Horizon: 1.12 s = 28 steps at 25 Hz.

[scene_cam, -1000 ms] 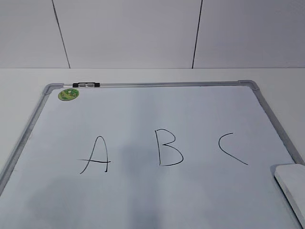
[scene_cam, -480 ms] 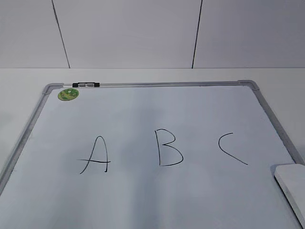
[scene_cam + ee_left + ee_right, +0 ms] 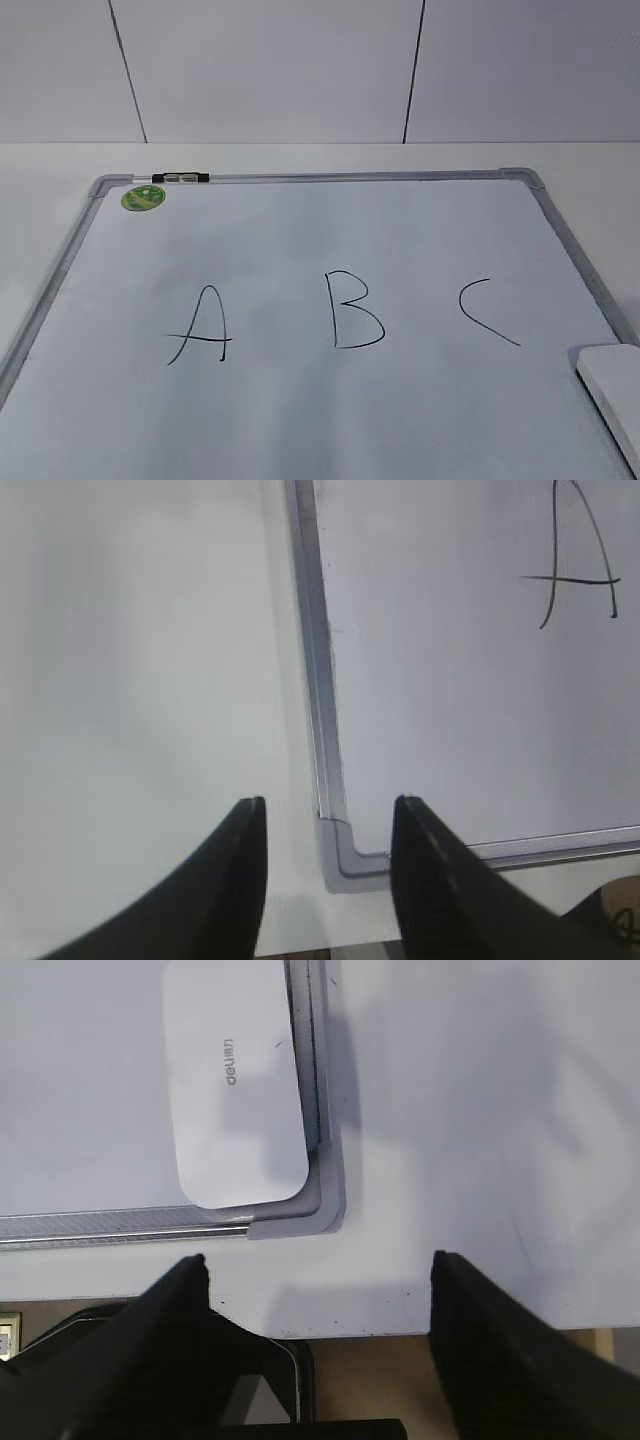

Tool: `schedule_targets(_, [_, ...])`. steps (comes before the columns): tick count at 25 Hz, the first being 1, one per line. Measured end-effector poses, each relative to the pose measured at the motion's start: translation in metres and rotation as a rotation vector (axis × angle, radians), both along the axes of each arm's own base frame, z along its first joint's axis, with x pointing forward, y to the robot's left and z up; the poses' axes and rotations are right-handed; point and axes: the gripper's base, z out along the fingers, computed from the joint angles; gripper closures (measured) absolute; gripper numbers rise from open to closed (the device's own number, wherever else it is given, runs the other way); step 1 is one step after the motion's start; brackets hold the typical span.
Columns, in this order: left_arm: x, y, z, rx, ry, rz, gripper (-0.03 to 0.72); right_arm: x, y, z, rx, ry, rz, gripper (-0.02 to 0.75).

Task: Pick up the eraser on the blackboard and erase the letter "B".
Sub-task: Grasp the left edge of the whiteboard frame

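The blackboard (image 3: 300, 240) is a white board with a silver frame, lying flat, with black letters A, B, C. The letter "B" (image 3: 355, 310) sits mid-board, whole. The eraser (image 3: 612, 388), a flat white block, lies at the board's near right corner; in the right wrist view the eraser (image 3: 237, 1085) sits against the frame corner. My right gripper (image 3: 318, 1265) is open and empty, short of the board's corner, over the table edge. My left gripper (image 3: 328, 810) is open and empty above the board's near left corner (image 3: 345, 855). Neither gripper shows in the exterior view.
A green round sticker (image 3: 143, 198) and a small black-and-silver clip (image 3: 180, 178) sit at the board's far left corner. The letter A (image 3: 575, 555) shows in the left wrist view. White table (image 3: 300, 158) surrounds the board; a wall stands behind.
A faint shadow on the lower left of the board has faded away. The board, letters and eraser have not moved.
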Motion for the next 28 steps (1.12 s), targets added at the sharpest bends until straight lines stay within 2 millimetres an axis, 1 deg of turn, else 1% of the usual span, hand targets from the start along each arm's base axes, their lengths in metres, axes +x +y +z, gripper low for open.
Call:
schedule_targets(1, [0.013, -0.001, -0.006, 0.003, 0.037, -0.001, 0.393, 0.001, 0.000, 0.000, 0.002, 0.004, 0.000, 0.197])
schedule_targets(3, [0.031, -0.003, -0.012, 0.008, 0.078, -0.008, 0.398, 0.001, 0.001, 0.000, 0.007, 0.010, 0.000, 0.197])
schedule_targets(6, [0.062, -0.005, -0.029, 0.017, 0.125, -0.023, 0.401, 0.002, 0.001, 0.000, 0.012, 0.016, 0.001, 0.197])
schedule_targets(8, [0.083, -0.006, -0.047, 0.020, 0.165, -0.021, 0.401, 0.002, 0.002, 0.000, 0.022, 0.017, 0.001, 0.197])
schedule_targets(13, [0.123, -0.009, -0.082, 0.025, 0.211, -0.015, 0.402, 0.001, 0.004, -0.001, 0.053, 0.025, 0.006, 0.197])
schedule_targets(16, [0.141, -0.011, -0.097, 0.026, 0.232, -0.014, 0.402, 0.001, 0.005, -0.001, 0.061, 0.028, 0.007, 0.197])
schedule_targets(22, [0.171, -0.013, -0.115, 0.030, 0.231, -0.018, 0.402, 0.001, 0.005, -0.001, 0.063, 0.032, 0.008, 0.197])
schedule_targets(25, [0.179, -0.013, -0.125, 0.035, 0.244, -0.018, 0.421, 0.001, 0.005, -0.001, 0.063, 0.032, 0.008, 0.197])
schedule_targets(28, [0.182, -0.013, -0.137, 0.039, 0.271, -0.019, 0.437, 0.001, 0.005, -0.001, 0.063, 0.034, 0.007, 0.197])
